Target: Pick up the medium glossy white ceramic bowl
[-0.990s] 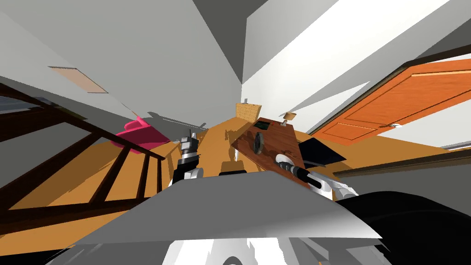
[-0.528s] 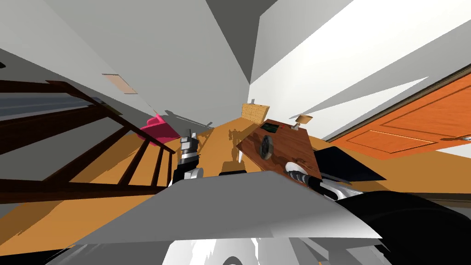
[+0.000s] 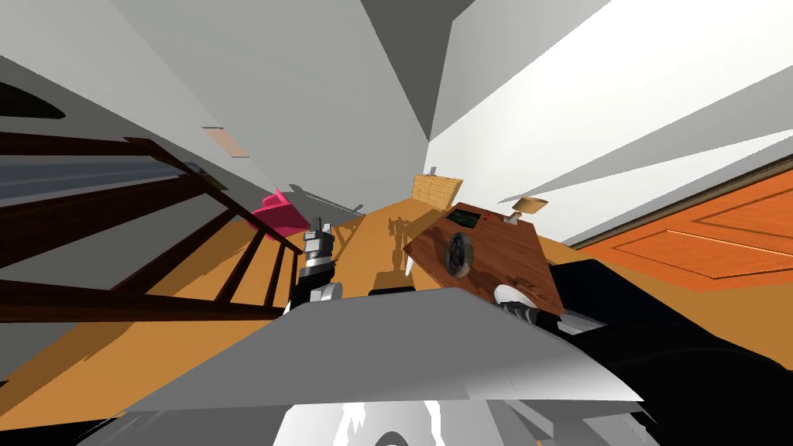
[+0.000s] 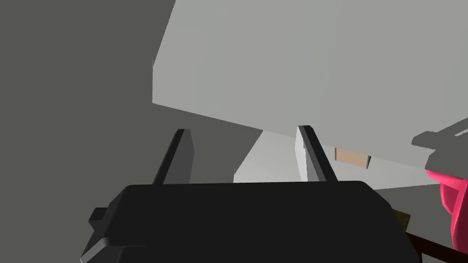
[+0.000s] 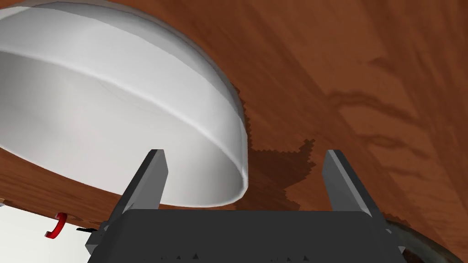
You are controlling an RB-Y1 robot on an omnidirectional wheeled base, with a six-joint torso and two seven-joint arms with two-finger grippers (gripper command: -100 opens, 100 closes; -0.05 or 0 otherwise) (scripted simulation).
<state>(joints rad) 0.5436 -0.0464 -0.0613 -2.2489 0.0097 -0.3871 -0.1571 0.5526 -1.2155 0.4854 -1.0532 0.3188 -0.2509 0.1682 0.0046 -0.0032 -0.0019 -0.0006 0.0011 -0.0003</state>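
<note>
A plain white bowl [image 5: 114, 105] sits on a reddish-brown wooden table [image 5: 347, 68]. My right gripper [image 5: 244, 178] is open and close against the bowl's side: one finger [image 5: 148, 176] lies in front of the bowl's wall, the other stands over bare tabletop, and the rim's edge sits between them. In the head view the bowl [image 3: 505, 293] shows as a white patch at the near edge of the table [image 3: 503, 255], just above my right forearm. My left gripper [image 3: 319, 232] is held up left of the table, open and empty [image 4: 242, 155].
A dark round object [image 3: 457, 254] and a green-topped thing [image 3: 465, 218] lie farther back on the table. Dark brown railing [image 3: 155, 255] runs along the left, with a pink object [image 3: 280, 215] behind it. An orange door [image 3: 697, 240] is at right, a woven box [image 3: 437, 189] by the far wall.
The whole head picture has shifted right as I turned: the door slid toward the right edge and the railing came further in. My right forearm now sits lower behind my chest.
</note>
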